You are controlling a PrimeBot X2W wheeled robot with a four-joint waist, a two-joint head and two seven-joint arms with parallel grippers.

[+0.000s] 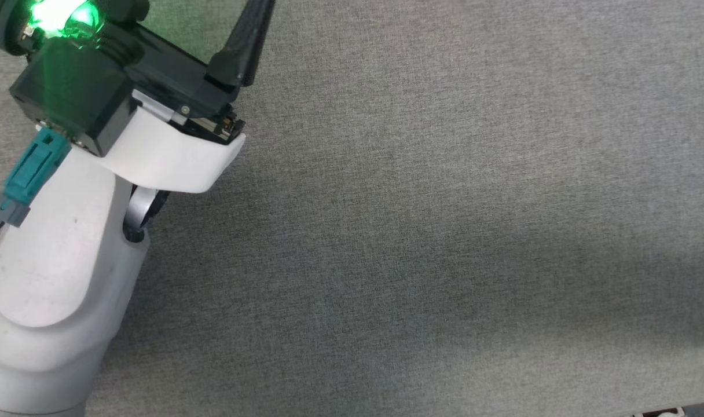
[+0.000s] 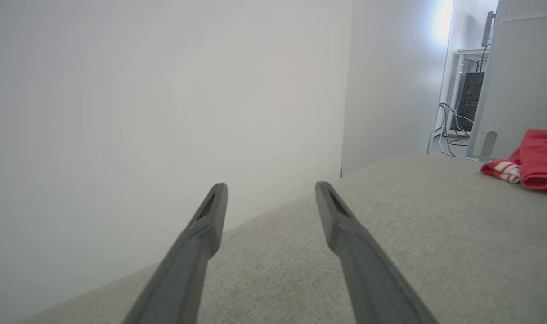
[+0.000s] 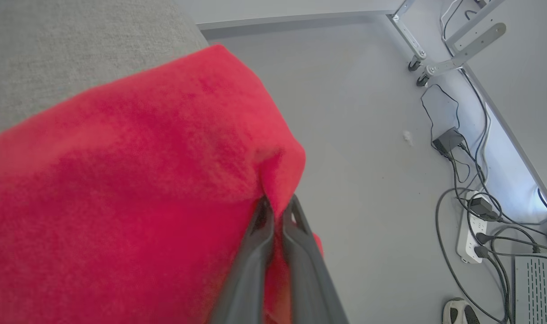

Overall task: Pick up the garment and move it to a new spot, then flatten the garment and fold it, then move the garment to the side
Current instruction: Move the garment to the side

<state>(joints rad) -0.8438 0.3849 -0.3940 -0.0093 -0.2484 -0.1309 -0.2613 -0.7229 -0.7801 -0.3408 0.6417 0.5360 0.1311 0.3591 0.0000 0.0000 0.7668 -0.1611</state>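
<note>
A grey woven cloth surface (image 1: 444, 231) fills the space ahead, with a bare white wall (image 2: 143, 112) along its far side. On the left, the left gripper (image 2: 269, 189) hangs over the cloth with its two fingers spread wide and nothing between them.

Well to its right, near the edge of the surface, lies the garment (image 2: 536, 159), a low red heap with a red-and-white striped end turned toward the left gripper. At the far right, the right gripper (image 3: 278, 207) is pinched tight on a fold of the red fabric, just where the cloth surface stops and the pale floor (image 3: 368, 157) begins. Cables (image 3: 471, 189) and a power strip (image 3: 469, 234) lie on that floor.

The heap looks bunched, not squared, but I take this as the last step: setting it down at the side. Next, the held fold needs letting go, leaving the garment at the side.

Its long axis cannot be judged, because it is crumpled and cut off at the picture's edge.
</note>
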